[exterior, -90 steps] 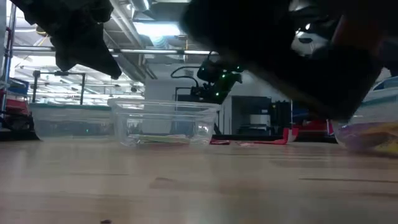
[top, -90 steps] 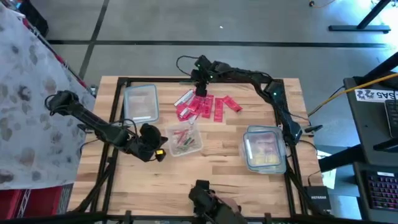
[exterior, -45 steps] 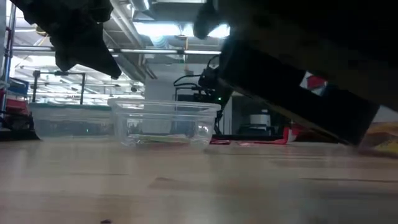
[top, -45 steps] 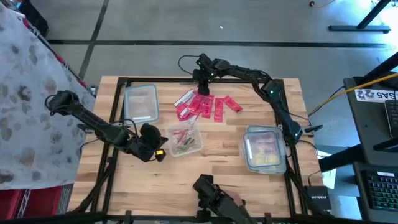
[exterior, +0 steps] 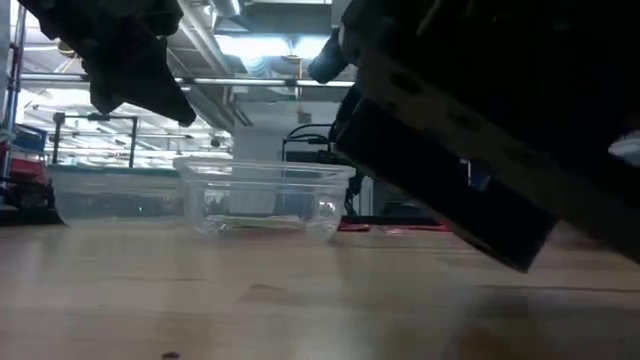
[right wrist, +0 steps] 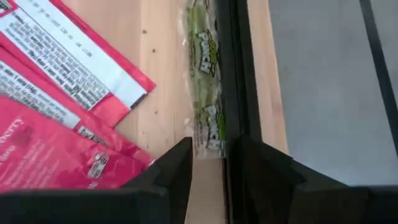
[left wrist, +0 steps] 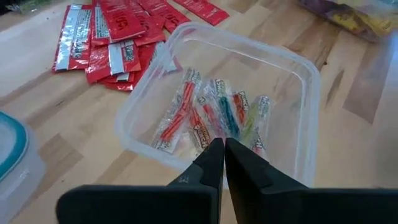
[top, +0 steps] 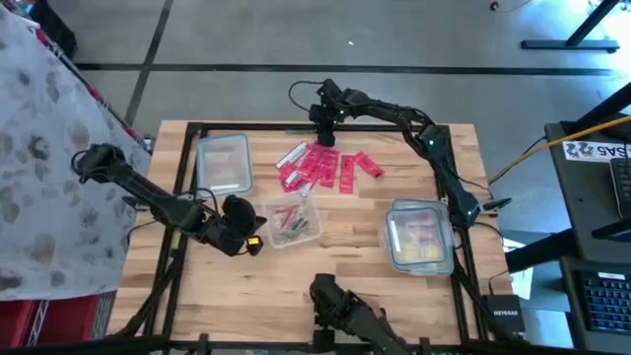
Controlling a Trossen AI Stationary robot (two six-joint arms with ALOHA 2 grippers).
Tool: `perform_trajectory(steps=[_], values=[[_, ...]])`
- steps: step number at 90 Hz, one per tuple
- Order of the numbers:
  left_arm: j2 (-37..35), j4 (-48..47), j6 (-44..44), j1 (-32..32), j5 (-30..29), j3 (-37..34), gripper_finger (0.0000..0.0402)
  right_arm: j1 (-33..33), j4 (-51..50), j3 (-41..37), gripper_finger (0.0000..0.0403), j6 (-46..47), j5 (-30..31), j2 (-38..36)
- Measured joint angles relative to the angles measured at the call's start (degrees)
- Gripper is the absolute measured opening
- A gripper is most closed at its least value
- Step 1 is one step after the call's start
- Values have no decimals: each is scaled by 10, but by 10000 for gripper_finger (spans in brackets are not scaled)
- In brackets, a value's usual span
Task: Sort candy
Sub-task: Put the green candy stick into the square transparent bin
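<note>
place: lab/workshop | cues: concrete floor [top: 394,39], ceiling strip lights [exterior: 255,45], keyboard desk [top: 601,197]

My bench is a pale wooden table [top: 345,276] with a dark metal frame running along its edges. Under it and past it lies a smooth grey concrete floor [top: 414,39] crossed by dark seam lines. To my right stands a dark desk [top: 592,187] with a keyboard [top: 606,296] on it and a yellow cable trailing off. To my left hangs a pale speckled cloth [top: 44,148]. Looking level across the boards, I see a high ceiling with bright strip lights [exterior: 260,45], metal beams and ducts, and white walls far back.
</note>
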Motion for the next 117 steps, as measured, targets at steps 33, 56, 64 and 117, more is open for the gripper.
perform_trajectory(steps=[33,56,64,117], values=[[0,-1,-14,0,2,0,0,10,-33,2,122,-185,14,3],[0,-2,-14,0,3,0,0,17,-46,2,122,-255,33,2],[0,-2,-13,0,2,0,0,20,-52,2,122,-290,40,1],[0,-5,-9,21,5,0,0,59,-45,-6,121,-410,73,-5]])
